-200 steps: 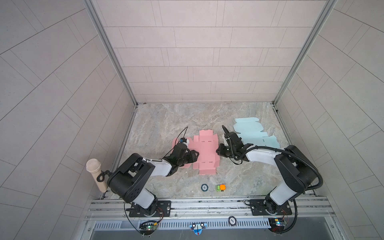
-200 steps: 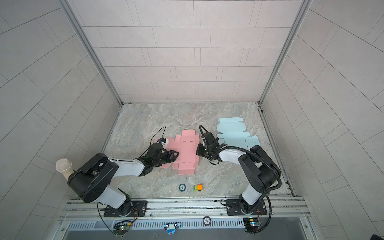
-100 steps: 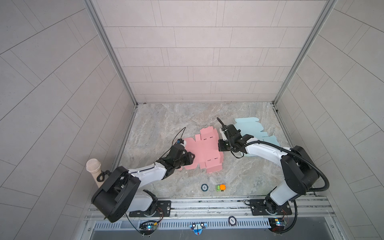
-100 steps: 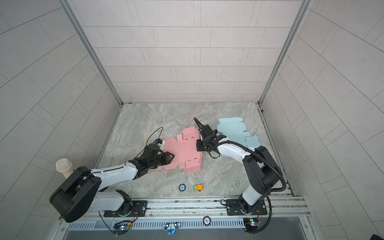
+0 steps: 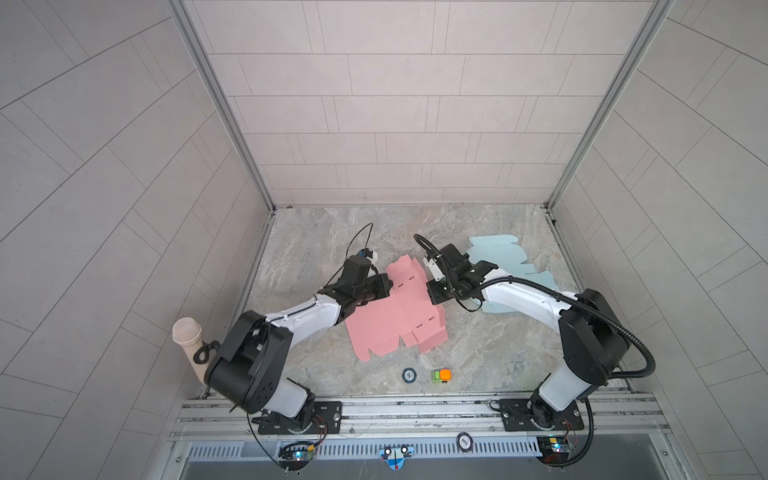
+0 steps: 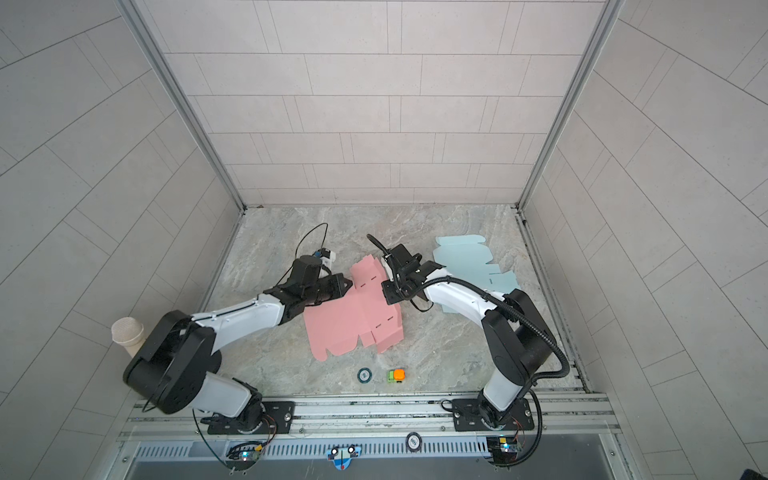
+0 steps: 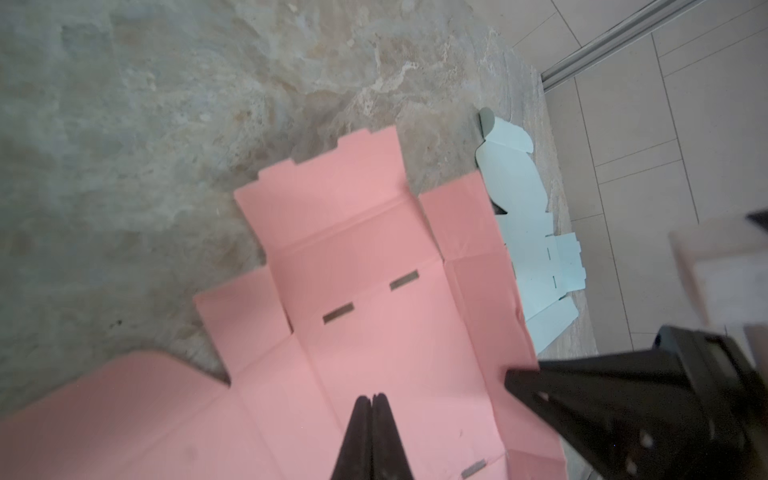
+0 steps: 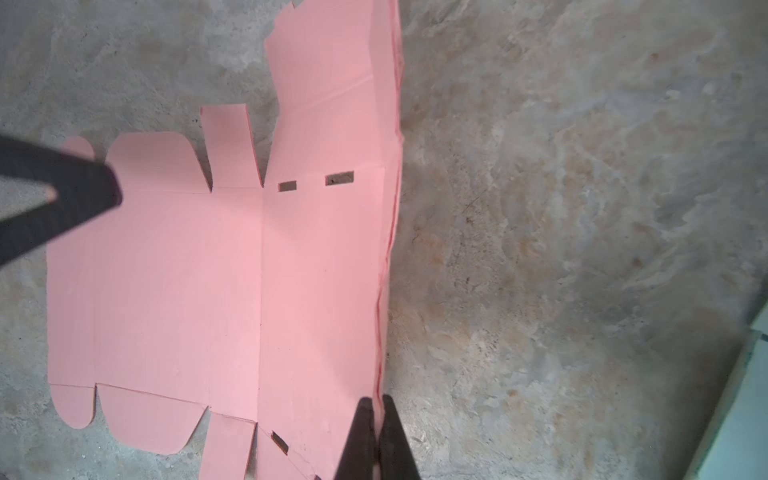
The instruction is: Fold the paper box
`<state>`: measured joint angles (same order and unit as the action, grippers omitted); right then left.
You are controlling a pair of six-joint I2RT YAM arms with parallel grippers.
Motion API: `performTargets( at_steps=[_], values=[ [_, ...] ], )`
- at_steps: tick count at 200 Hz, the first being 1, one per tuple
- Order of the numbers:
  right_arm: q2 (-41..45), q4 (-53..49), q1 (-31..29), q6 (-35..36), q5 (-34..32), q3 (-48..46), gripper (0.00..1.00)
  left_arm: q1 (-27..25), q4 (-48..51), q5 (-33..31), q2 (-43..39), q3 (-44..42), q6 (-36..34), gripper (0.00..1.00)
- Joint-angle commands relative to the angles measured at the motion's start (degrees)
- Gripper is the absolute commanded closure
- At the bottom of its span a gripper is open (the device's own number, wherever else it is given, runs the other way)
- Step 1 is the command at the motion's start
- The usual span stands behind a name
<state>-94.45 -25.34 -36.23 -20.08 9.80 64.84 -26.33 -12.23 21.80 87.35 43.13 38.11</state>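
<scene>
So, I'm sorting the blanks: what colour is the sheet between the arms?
The paper box sheet is pink, clearest in the right wrist view.

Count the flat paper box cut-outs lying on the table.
2. The pink paper cut-out lies in the middle; the pale blue paper cut-out lies back right, partly hidden under the right arm.

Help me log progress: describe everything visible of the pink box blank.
The pink box blank is a matte die-cut card sheet with creases, slots, flaps and rounded tabs. It lies mostly flat on the marble table, one side panel bent upward. The right pincer is shut on that raised edge; the left pincer, shut, is over the opposite side.
</scene>
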Motion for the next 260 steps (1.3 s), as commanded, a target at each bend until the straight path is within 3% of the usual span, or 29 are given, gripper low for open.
performTargets(
  at_steps=[1,55,117,260],
  values=[
    [-0.7,-1.3,-1.4,1.0,-1.2,0.6,1.00,0.6,-2.4,3.1,5.2,5.8,0.6,1.00],
    [0.0,-0.6,-2.9,1.6,-1.4,0.8,1.00,2.4,-3.9,5.9,14.2,15.6,2.8,1.00],
    [1.5,0.6,-4.3,2.8,-0.9,1.0,1.00,2.9,-5.1,6.6,16.2,16.9,3.6,1.00],
    [2.9,-0.9,-4.9,3.8,-3.9,3.1,1.00,-0.4,-4.9,6.0,6.2,6.9,3.1,1.00]
  ],
)
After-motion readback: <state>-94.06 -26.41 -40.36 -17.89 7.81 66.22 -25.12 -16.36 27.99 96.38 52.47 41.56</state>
